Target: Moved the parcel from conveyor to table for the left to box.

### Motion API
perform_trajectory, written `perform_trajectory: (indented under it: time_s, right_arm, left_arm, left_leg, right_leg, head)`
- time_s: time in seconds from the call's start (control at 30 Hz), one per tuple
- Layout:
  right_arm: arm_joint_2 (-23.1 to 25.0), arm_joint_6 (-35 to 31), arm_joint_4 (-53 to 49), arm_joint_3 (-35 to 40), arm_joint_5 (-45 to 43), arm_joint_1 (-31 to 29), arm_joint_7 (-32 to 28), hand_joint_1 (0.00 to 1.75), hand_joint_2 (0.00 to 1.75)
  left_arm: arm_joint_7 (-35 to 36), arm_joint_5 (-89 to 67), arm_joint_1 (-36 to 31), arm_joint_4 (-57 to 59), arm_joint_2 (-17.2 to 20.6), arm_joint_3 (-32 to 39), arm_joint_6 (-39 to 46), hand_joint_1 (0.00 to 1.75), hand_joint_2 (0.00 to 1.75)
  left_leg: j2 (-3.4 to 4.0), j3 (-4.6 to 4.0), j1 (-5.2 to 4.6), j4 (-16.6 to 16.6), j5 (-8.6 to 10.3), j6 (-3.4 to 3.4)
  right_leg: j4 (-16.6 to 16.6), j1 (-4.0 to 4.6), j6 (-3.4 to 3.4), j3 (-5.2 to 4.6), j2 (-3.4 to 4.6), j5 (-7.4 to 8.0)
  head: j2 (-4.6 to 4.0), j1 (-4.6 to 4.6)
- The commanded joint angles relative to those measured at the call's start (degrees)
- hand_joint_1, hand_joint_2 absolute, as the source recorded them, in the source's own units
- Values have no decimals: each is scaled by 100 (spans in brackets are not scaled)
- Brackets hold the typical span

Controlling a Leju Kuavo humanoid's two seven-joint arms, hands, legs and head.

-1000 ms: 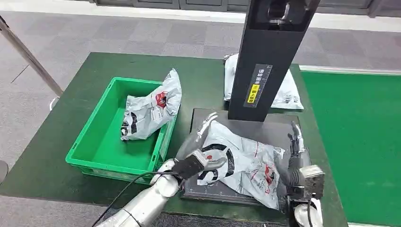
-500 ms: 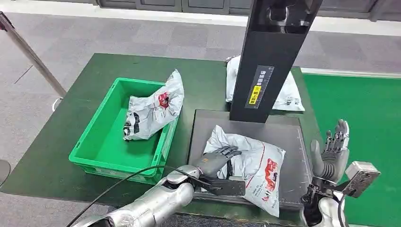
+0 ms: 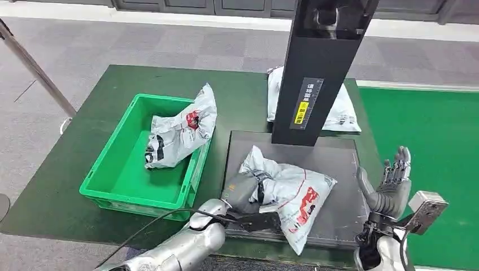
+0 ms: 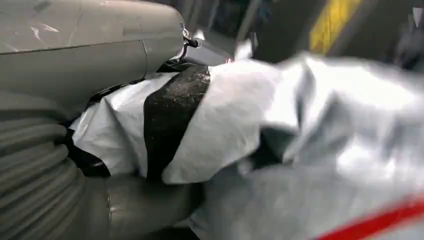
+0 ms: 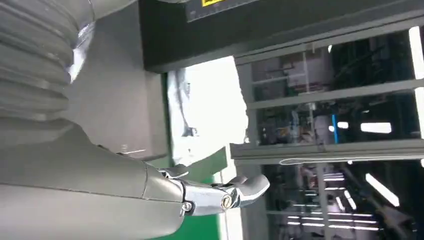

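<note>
A crumpled white parcel [image 3: 294,192] with black and red print lies on the dark grey plate [image 3: 339,164] at the foot of the black column. My left hand [image 3: 244,189] grips its near left end. In the left wrist view the parcel [image 4: 240,115] is bunched between the thumb [image 4: 95,45] and the fingers. My right hand [image 3: 391,185] is raised at the plate's right edge with fingers spread and nothing in it. The right wrist view also has the right hand [image 5: 150,195] holding nothing.
A green bin [image 3: 107,175] stands to the left of the plate with another parcel [image 3: 181,127] leaning over its right wall. A third parcel [image 3: 344,113] lies behind the black column [image 3: 316,68]. The green conveyor belt [image 3: 440,158] runs along the right.
My left hand has closed on the parcel's near left end and bunched it up. My right hand has left the parcel and moved right with its fingers spread.
</note>
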Motion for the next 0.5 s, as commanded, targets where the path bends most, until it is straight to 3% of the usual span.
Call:
perform_trajectory:
  time_s: [0.03, 0.1, 0.3, 0.43, 0.47, 0.5]
  right_arm:
    - [140, -67, 564, -132, -134, -143, -33, 0, 175]
    - [148, -67, 554, -149, -209, -127, -27, 0, 175]
    - [130, -113, 426, -228, -373, 33, -33, 0, 175]
    - [168, -113, 343, -265, -394, 78, -20, 0, 175]
    - [249, -120, 170, -358, -397, 156, -20, 0, 175]
    - [269, -118, 98, -384, -379, 194, 16, 0, 175]
  left_arm:
    - [-282, 288, 277, -2004, 649, 1406, -108, 175, 175]
    - [-768, 673, 333, -2403, 676, 1703, 310, 175, 175]
    - [-995, 1247, 642, -3881, 1246, 2411, 684, 175, 175]
    - [-1126, 1291, 748, -3988, 1232, 2503, 693, 175, 175]
    - [-1220, 1077, 952, -4204, 1152, 2967, 693, 175, 175]
    - [-1191, 1131, 998, -4297, 1259, 2940, 693, 175, 175]
  left_leg:
    - [30, -9, 6, -9, -3, -9]
    - [24, -17, 7, -9, -3, -7]
    - [33, -44, 8, -6, -5, -8]
    - [34, -36, 9, -12, -5, -10]
    - [24, -42, 9, -8, -4, -7]
    - [18, -47, 7, -5, -4, -5]
  right_leg:
    - [-7, 7, -13, -17, 20, 4]
    - [-6, 8, -11, -26, 16, 2]
    - [1, 8, -15, -55, 24, 0]
    - [-3, 9, -17, -49, 22, -3]
    - [-2, 9, -14, -53, 15, -4]
    - [1, 6, -12, -56, 11, -5]
  head:
    - [0, 0]
    - [0, 0]
    - [0, 0]
    - [0, -2]
    - [0, -2]
    - [0, -2]
